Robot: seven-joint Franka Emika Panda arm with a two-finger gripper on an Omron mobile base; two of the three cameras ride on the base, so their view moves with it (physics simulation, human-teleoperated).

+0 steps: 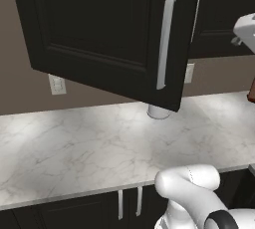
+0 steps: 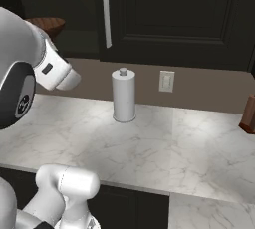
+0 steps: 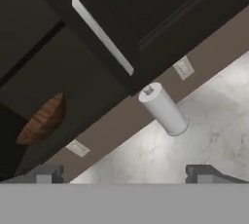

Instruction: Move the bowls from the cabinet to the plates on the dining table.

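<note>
The near-black cabinet (image 2: 164, 19) hangs over the counter with one door (image 1: 107, 29) swung open. A dark-brown wooden bowl (image 2: 47, 24) sits on its shelf and appears tilted in the hand view (image 3: 44, 119). My gripper (image 3: 124, 174) is open with nothing between its fingertips (image 3: 46, 173). It hovers in front of the cabinet, some way back from the bowl. The plates and the dining table are out of view.
A white paper-towel roll (image 2: 123, 96) stands upright on the marble counter (image 2: 164, 143) by the wall, below the open door's silver handle (image 1: 166, 41). A brown object (image 2: 247, 113) sits at the counter's far right. Wall outlets (image 2: 166, 81) dot the backsplash.
</note>
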